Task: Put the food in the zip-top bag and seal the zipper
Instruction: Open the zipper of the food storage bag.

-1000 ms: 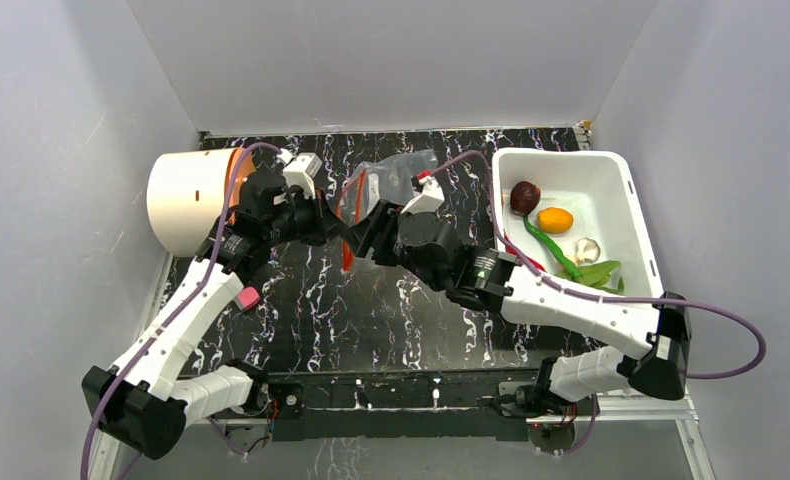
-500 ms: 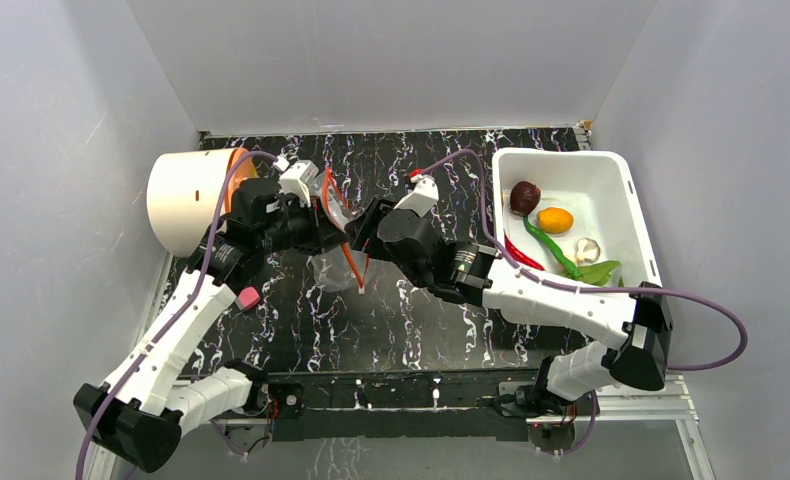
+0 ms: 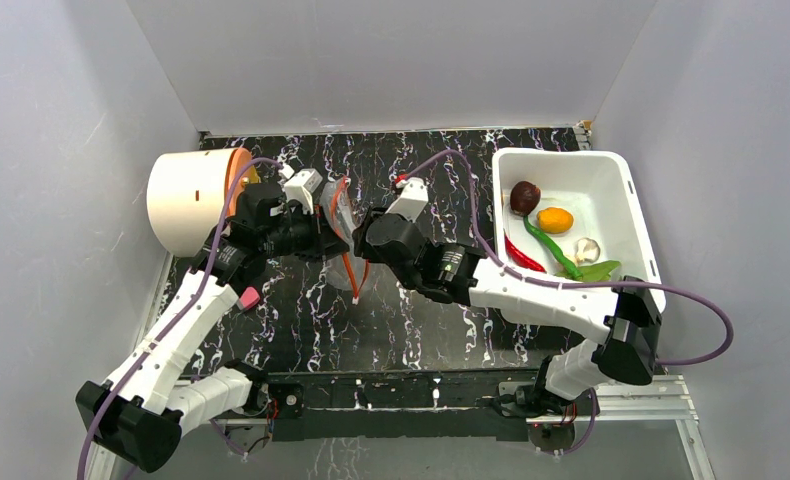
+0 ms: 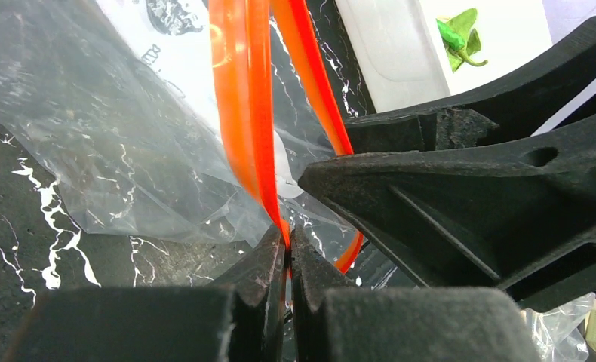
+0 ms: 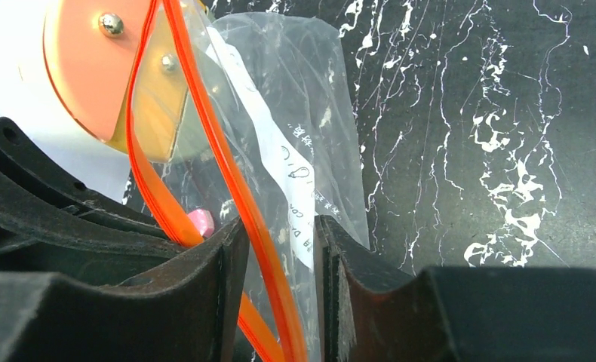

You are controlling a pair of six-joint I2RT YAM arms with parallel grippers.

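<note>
- Nearest me, at the bottom of the overhead view, both arms reach up from their bases and meet over the centre-left of the black marbled surface (image 3: 411, 330).
- The left end effector (image 4: 287, 253) is clenched on the zipper (image 4: 238, 113). In its wrist view the two black fingers press together at lower centre with the orange-red strip nipped between them.
- The right end effector (image 5: 280, 230) faces it, just beside. Its jaws stand apart, and one run of the strip and some clear film pass through the gap without any visible pinch.
- The zip-top bag (image 4: 106, 128) is held between the two, at centre-left of the overhead view. Its mouth is parted so the two orange-red runs split apart, and a white label (image 5: 284, 162) runs down the crinkled film.
- Further off, at the right of the frame, the white bin (image 3: 561, 152) holds the food:
  - the dark maroon round one (image 3: 524, 196)
  - the orange fruit (image 3: 555, 219)
  - the green pepper (image 3: 556, 250)
  - the red chilli (image 3: 523, 256)
  - the garlic-like piece (image 3: 587, 247)
- At upper left, the cream cylinder (image 3: 186, 200) lies on its side, with its orange rim toward the arms.
</note>
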